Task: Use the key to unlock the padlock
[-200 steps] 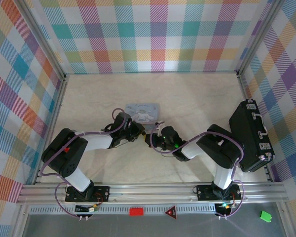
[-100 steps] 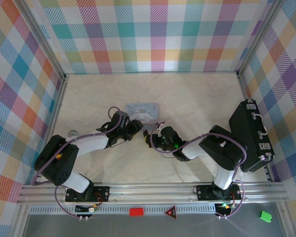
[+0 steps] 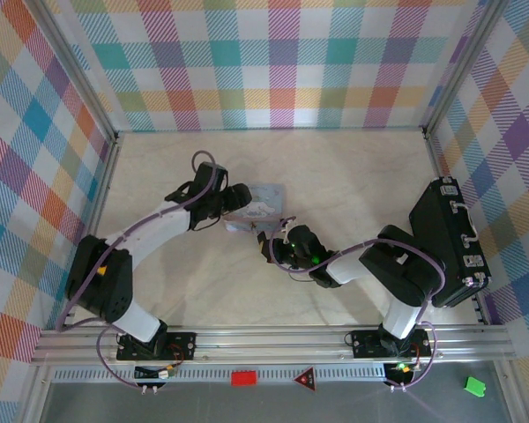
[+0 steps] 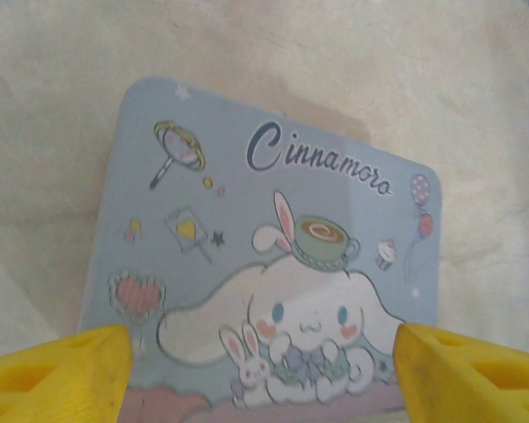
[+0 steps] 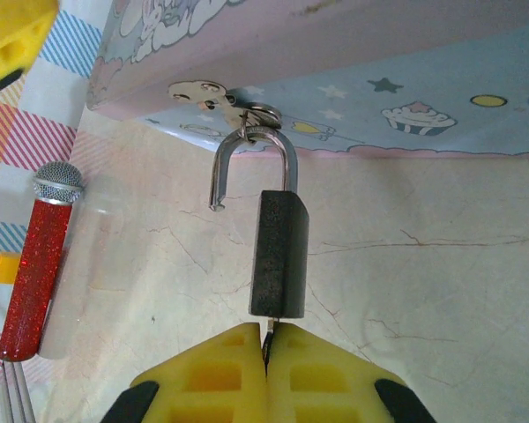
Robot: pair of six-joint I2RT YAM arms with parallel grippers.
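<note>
The padlock [image 5: 279, 256] is black, the tin [image 4: 220, 203] pastel blue

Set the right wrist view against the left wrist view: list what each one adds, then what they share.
Right wrist: the padlock, its open shackle hooked on a hasp, the right gripper shut on the key beneath it, and a red toy microphone. Left wrist: the lid's lettering and full cartoon print. Both: the blue Cinnamoroll tin, the left gripper above it, and the pale table.
</note>
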